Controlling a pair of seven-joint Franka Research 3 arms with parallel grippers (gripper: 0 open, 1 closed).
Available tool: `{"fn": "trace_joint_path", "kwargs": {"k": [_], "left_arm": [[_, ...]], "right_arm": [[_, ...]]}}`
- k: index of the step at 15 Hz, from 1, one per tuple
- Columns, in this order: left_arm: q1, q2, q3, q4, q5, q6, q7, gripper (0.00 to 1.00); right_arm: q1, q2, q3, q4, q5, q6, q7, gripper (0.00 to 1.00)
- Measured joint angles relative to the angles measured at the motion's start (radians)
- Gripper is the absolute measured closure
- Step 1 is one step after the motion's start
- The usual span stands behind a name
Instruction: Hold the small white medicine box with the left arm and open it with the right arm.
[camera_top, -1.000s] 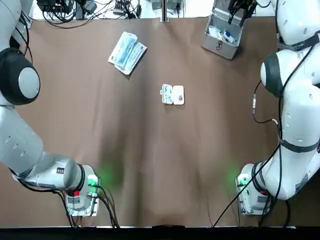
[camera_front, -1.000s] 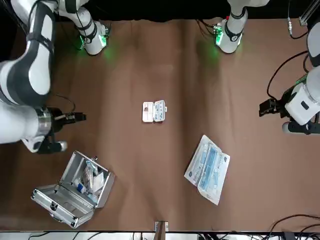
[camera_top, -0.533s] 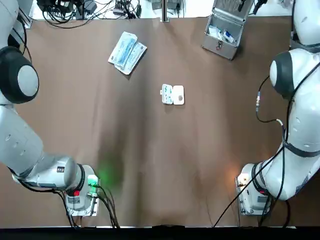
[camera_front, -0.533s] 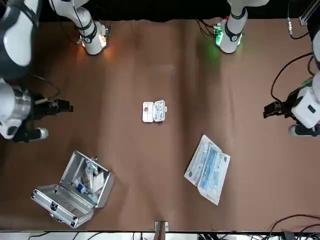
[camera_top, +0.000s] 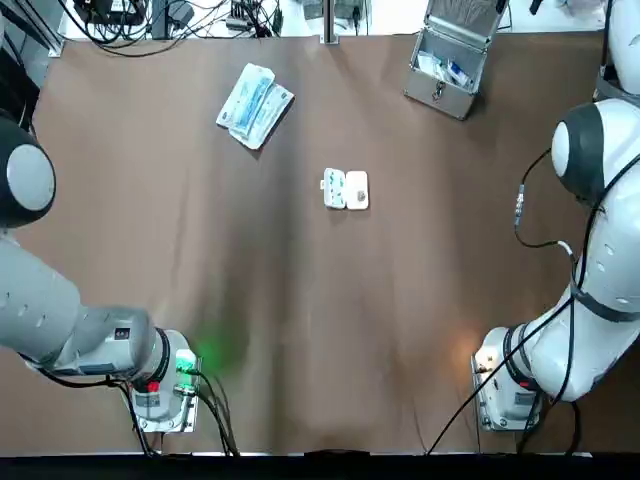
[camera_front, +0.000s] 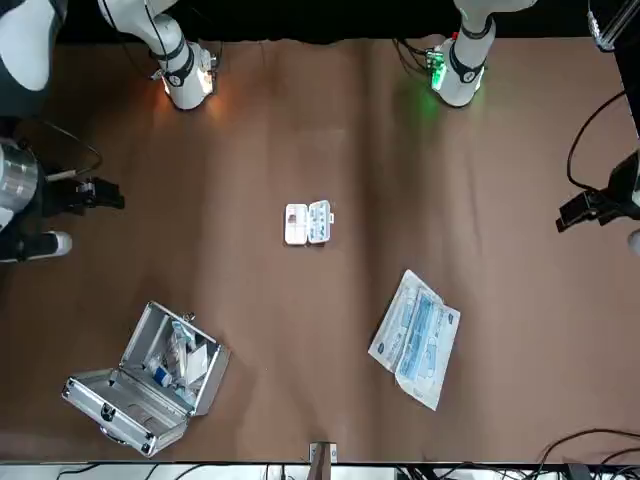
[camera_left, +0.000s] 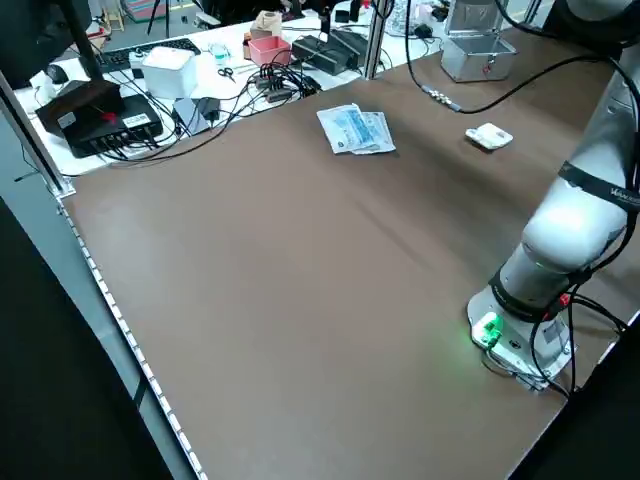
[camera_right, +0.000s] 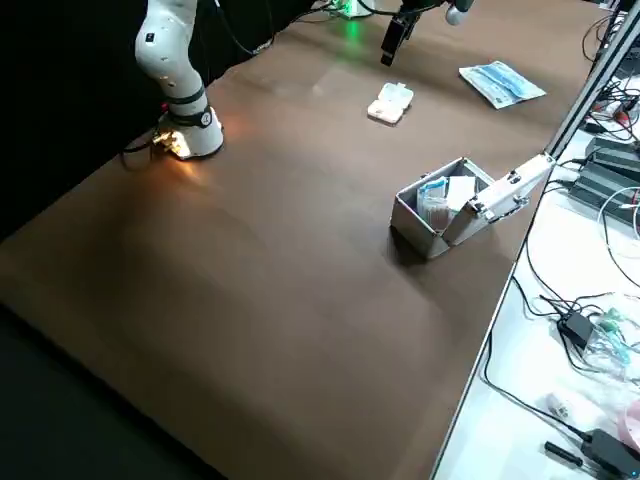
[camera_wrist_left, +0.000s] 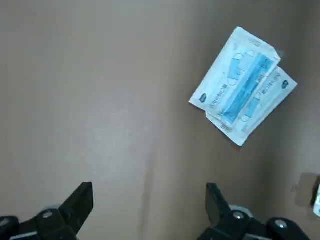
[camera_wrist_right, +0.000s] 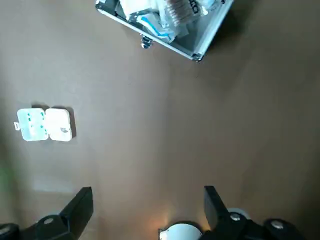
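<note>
Nearest, logged both grippers raised high above the brown table (camera_top: 300, 330), touching nothing. Left gripper (camera_wrist_left: 148, 202) over the table's left side, fingers (camera_wrist_left: 80, 200) spread wide, holding nothing. Right gripper (camera_wrist_right: 147, 202) over the right side, fingers likewise spread wide, holding nothing. Mid-table, well apart from either gripper: small white medicine box (camera_top: 346, 189), flat on the surface, showing two halves side by side (teal marks on one, plain white the other). Farther back, off to the box's left: stack of blue-and-white packets (camera_top: 254, 105), lying skewed. Farthest, near the back edge on the right: metal case (camera_top: 447, 68), lid open, small supplies packed inside.
</note>
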Motion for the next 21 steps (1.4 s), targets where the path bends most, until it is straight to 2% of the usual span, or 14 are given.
{"fn": "trace_joint_path", "kwargs": {"k": [1,2,3,4,6,8,10,11,13,17,21], "left_arm": [[0.018,-0.010,-0.028,-0.008,0.000,0.003,-0.001,0.00],[0.041,-0.015,-0.058,-0.009,0.000,0.004,-0.001,0.00],[0.058,-0.017,-0.078,-0.009,0.000,0.005,-0.001,0.00],[0.070,-0.018,-0.088,-0.009,0.000,0.006,-0.001,0.00],[0.075,-0.018,-0.088,-0.009,0.000,0.006,-0.001,0.00],[0.080,-0.018,-0.088,-0.008,0.000,0.006,-0.001,0.00],[0.082,-0.018,-0.089,-0.008,0.010,0.002,0.000,0.00],[0.080,-0.018,-0.093,-0.008,0.023,-0.006,0.002,0.00],[0.071,-0.019,-0.119,-0.008,0.053,-0.017,0.002,0.00],[0.055,-0.032,-0.160,-0.008,0.066,-0.036,0.000,0.00],[0.058,-0.041,-0.161,-0.003,0.066,-0.039,-0.002,0.00]], "right_arm": [[-0.021,-0.008,0.021,0.000,-0.017,0.000,0.000,0.02],[-0.059,-0.021,0.071,0.000,-0.049,0.001,0.000,0.02],[-0.112,-0.040,0.150,0.000,-0.094,0.003,0.000,0.02],[-0.245,-0.078,0.347,0.000,-0.182,0.004,0.012,0.02],[-0.367,-0.108,0.514,0.000,-0.240,0.005,0.036,0.02],[-0.461,-0.129,0.638,0.000,-0.289,0.009,0.044,0.02],[-0.533,-0.151,0.729,-0.012,-0.321,0.031,0.056,0.02],[-0.561,-0.169,0.759,-0.033,-0.329,0.056,0.062,0.02],[-0.588,-0.230,0.779,-0.116,-0.332,0.132,0.065,0.02],[-0.591,-0.343,0.780,-0.267,-0.336,0.217,0.067,0.02],[-0.579,-0.374,0.747,-0.309,-0.340,0.257,0.068,0.02]]}}
